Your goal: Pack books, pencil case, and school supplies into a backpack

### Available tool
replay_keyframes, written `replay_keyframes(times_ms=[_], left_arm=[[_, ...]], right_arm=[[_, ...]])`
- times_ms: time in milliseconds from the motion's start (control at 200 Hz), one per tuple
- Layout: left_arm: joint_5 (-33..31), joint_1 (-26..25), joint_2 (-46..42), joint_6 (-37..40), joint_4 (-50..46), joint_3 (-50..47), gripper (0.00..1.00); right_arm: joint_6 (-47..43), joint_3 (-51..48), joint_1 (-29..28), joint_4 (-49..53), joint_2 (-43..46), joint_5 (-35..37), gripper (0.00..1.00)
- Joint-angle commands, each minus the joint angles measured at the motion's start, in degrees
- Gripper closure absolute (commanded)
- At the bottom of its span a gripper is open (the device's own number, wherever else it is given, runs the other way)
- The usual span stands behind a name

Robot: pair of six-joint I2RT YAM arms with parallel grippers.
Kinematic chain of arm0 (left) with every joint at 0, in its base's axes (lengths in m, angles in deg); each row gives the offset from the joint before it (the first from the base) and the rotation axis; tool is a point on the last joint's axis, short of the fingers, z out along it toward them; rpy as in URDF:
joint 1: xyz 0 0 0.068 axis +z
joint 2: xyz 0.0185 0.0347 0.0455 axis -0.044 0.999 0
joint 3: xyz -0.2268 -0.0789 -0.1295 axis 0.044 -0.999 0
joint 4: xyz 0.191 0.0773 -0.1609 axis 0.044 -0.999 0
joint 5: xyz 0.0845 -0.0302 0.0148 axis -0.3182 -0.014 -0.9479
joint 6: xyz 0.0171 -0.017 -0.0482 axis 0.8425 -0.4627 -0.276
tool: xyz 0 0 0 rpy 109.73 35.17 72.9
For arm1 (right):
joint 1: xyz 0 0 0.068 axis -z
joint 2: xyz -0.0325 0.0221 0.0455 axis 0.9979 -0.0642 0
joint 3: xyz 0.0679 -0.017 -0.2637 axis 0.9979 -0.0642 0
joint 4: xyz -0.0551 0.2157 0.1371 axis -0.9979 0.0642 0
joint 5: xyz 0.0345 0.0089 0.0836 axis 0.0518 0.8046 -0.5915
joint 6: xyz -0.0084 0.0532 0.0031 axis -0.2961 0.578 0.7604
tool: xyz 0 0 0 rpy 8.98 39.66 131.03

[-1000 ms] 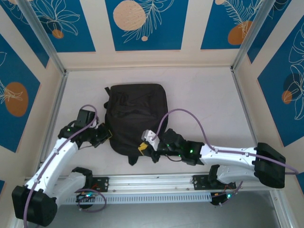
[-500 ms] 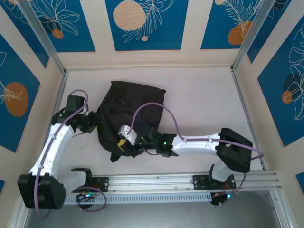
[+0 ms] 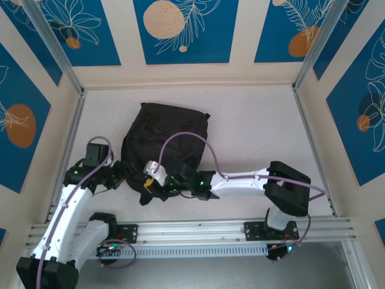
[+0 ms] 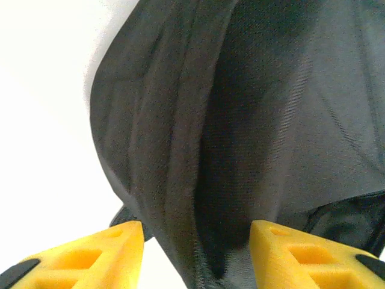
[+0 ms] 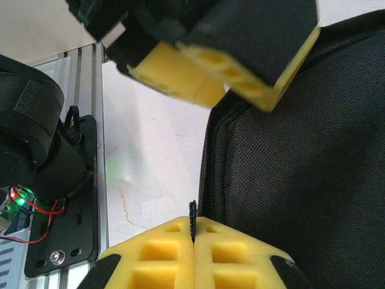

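Between the pressed-together yellow pads of the right claw (image 5: 194,241), a thin black tab (image 5: 192,215) is sticking up, pinched beside the zip at the near edge of the backpack (image 5: 289,168). Just beside it, the left claw (image 4: 195,253) is standing spread, its 2 fingers (image 4: 102,256) straddling a fold of the black fabric without closing on it. Around both, the backpack is lying slumped on the pale worktop (image 3: 258,120), left of centre, its near-left corner reaching the 2 claws.
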Motion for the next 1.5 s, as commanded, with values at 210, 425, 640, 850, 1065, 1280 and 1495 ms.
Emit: replay_keyframes(times_ms=[210,425,640,850,1065,1280,1495], left_arm=[[-1.23,-1.97,-0.14,-3.25,4.01,-6.48,0.83],[-5.49,-1.67,0.38,-0.74,2.00,-4.43,1.00],[-5.10,-0.93,2.12,0.90,2.87,-3.22,1.00],[-7.52,-1.13,6.86,6.95,3.82,2.14,1.00],[-20.31,-2.56,11.74,14.07,-0.47,15.13,1.00],[-19.27,-2.53,14.36,13.87,0.39,17.03,1.00],[-19.04,-2.53,12.23,13.29,1.44,10.55,1.00]], right_arm=[[0.79,-1.57,-0.81,0.58,2.63,0.30,1.00],[-0.58,-9.01,-1.09,1.52,9.01,-4.04,1.00],[-0.04,-16.03,-0.21,2.75,15.16,-1.98,1.00],[-0.14,-15.66,0.15,1.97,14.55,-4.46,1.00],[-0.13,-15.46,0.19,-1.04,12.74,-7.11,1.00],[-0.78,-15.20,0.36,-1.47,12.86,-9.48,1.00],[-0.88,-16.39,-0.31,-0.09,13.61,-11.81,1.00]])
